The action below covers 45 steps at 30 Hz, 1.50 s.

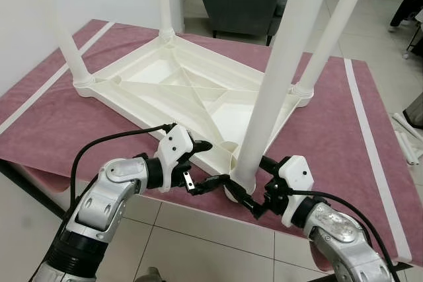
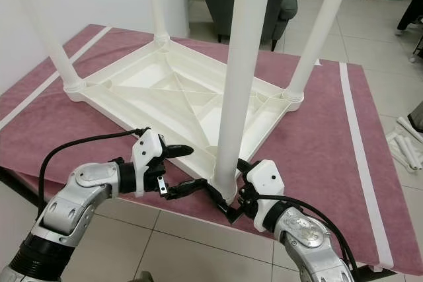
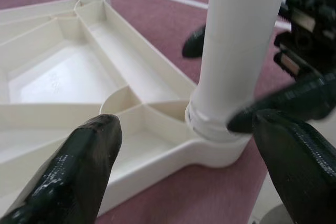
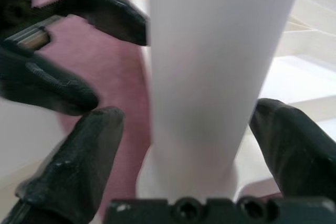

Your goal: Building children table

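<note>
The left claw [image 3: 184, 182] was held open before a white leg [image 3: 239, 51] seated in the corner socket of the upturned tabletop [image 3: 79, 93]. Dark fingers of the right claw [image 3: 294, 100] were seen against the leg's base, over a maroon mat [image 3: 157, 19].

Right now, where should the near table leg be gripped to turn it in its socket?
Grip the near leg low, just above its socket collar, from the robot's side. The round upright shaft suits a pincer straddling it; the right pincer already brackets it there, with the left pincer alongside.
</note>
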{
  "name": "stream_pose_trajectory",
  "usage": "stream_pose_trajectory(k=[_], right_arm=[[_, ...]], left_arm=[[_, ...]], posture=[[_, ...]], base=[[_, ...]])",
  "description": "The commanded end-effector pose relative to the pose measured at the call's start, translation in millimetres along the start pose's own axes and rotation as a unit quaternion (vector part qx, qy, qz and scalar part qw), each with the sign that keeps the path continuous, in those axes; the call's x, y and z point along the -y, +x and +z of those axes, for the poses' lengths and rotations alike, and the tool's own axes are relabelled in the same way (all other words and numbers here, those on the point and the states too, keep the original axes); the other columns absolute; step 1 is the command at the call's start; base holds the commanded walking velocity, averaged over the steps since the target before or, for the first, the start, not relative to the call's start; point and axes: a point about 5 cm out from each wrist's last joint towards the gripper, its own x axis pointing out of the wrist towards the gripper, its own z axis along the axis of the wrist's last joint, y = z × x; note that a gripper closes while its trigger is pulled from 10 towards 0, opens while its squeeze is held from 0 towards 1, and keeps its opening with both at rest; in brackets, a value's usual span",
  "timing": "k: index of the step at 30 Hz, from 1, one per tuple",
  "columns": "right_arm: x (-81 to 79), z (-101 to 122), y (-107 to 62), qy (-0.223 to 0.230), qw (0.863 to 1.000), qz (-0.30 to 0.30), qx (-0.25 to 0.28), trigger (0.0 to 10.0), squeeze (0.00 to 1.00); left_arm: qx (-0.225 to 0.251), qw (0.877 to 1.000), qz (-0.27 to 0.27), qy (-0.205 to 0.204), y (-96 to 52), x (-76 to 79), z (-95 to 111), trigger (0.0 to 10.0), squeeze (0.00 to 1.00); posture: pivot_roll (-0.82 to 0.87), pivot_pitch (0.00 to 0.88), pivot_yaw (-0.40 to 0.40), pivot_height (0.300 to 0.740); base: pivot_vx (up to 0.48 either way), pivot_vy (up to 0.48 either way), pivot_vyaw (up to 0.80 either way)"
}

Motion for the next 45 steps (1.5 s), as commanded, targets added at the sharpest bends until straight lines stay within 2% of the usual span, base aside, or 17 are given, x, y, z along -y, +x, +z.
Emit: stream_pose_trajectory(k=[1, 3, 6, 8, 11, 14, 18, 21, 22, 23, 24, 25, 29, 30, 33, 37, 45], right_arm=[[3.7, -1, 6.9, -0.015, 0.999, -0.027, -0.005, 10.0, 0.00], [8.2, -1, 11.7, -0.018, 0.999, -0.051, -0.004, 10.0, 0.00], [27.2, 1, 19.1, -0.027, 0.991, -0.130, 0.002, 10.0, 0.00], [31.9, 1, 19.1, -0.027, 0.989, -0.146, 0.003, 10.0, 0.00], [48.1, 2, 14.1, -0.032, 0.981, -0.192, 0.003, 10.0, 0.00], [53.3, 2, 11.5, -0.034, 0.978, -0.205, 0.001, 10.0, 0.00], [72.0, -3, -3.1, -0.043, 0.964, -0.261, -0.013, 10.0, 0.00], [76.9, -6, -6.1, -0.046, 0.958, -0.281, -0.020, 10.0, 0.00], [76.9, -6, -6.1, -0.046, 0.958, -0.281, -0.020, 10.0, 0.00], [80.1, -7, -7.5, -0.053, 0.953, -0.297, -0.027, 10.0, 0.00], [80.1, -7, -7.5, -0.053, 0.953, -0.297, -0.027, 10.0, 0.00], [80.0, -6, -7.3, -0.047, 0.952, -0.303, -0.020, 10.0, 0.00], [75.6, -3, -5.8, -0.036, 0.956, -0.292, -0.008, 10.0, 0.00], [69.2, 0, -4.0, -0.029, 0.961, -0.274, 0.004, 10.0, 0.00], [62.2, 2, -3.3, -0.023, 0.967, -0.254, 0.015, 10.0, 0.00], [56.4, 4, -5.0, -0.019, 0.970, -0.240, 0.022, 10.0, 0.00], [52.1, 7, -6.5, -0.012, 0.971, -0.238, 0.030, 10.0, 0.00]], left_arm=[[-0.011, 1.000, -0.011, -0.007, -6.9, 1.1, -3, 10.0, 0.00], [-0.015, 1.000, -0.005, -0.009, -9.7, 0.4, -4, 10.0, 0.00], [-0.035, 0.999, 0.008, 0.002, -15.1, -3.1, -8, 10.0, 0.00], [-0.040, 0.999, 0.011, 0.007, -15.8, -4.4, -9, 10.0, 0.00], [-0.061, 0.997, 0.027, 0.034, -16.2, -13.9, -11, 10.0, 0.00], [-0.068, 0.996, 0.035, 0.046, -14.7, -18.7, -11, 10.0, 0.00], [-0.084, 0.991, 0.056, 0.084, 9.3, -45.5, -8, 10.0, 0.00], [-0.083, 0.990, 0.061, 0.094, 25.4, -56.8, -2, 10.0, 0.00], [-0.083, 0.990, 0.061, 0.094, 25.4, -56.8, -2, 10.0, 0.00], [-0.082, 0.990, 0.059, 0.101, 39.2, -64.2, 4, 10.0, 0.00], [-0.082, 0.990, 0.059, 0.101, 39.2, -64.2, 4, 10.0, 0.00], [-0.096, 0.989, 0.033, 0.111, 55.1, -67.3, 7, 10.0, 0.00], [-0.112, 0.987, 0.003, 0.113, 64.9, -66.1, 6, 10.0, 0.00], [-0.124, 0.985, -0.022, 0.117, 71.7, -64.7, 4, 10.0, 0.00], [-0.136, 0.982, -0.036, 0.123, 79.4, -65.3, 1, 10.0, 0.00], [-0.151, 0.979, -0.035, 0.135, 87.1, -69.0, 1, 10.0, 0.00], [-0.173, 0.973, -0.017, 0.150, 93.0, -77.8, 2, 10.0, 0.00]], posture=[[0.10, 0.000, -0.001, 0.740], [0.10, 0.000, -0.003, 0.740], [0.11, 0.000, -0.005, 0.740], [0.11, 0.000, -0.005, 0.740], [0.10, 0.000, -0.003, 0.740], [0.09, 0.000, -0.001, 0.740], [0.08, 0.000, -0.006, 0.740], [0.08, 0.000, -0.002, 0.740], [0.08, 0.000, -0.002, 0.740], [0.06, 0.000, 0.007, 0.740], [0.06, 0.000, 0.007, 0.740], [0.06, 0.000, 0.014, 0.740], [0.05, 0.000, 0.021, 0.740], [0.03, 0.000, 0.033, 0.740], [0.02, 0.000, 0.037, 0.740], [0.01, 0.000, 0.046, 0.740], [0.00, 0.000, 0.056, 0.740]], base=[[0.000, 0.000, 0.00], [0.000, 0.000, 0.00], [0.000, 0.000, 0.00], [0.000, 0.000, 0.00], [0.000, 0.000, 0.00], [0.000, 0.000, 0.00], [0.000, 0.000, 0.00], [0.000, 0.000, 0.00], [0.000, 0.000, 0.00], [0.000, 0.000, 0.00], [0.000, 0.000, 0.00], [0.000, 0.000, 0.00], [0.000, 0.000, 0.00], [0.000, 0.000, 0.00], [0.000, 0.000, 0.00], [0.000, 0.000, 0.00], [0.000, 0.000, 0.00]])
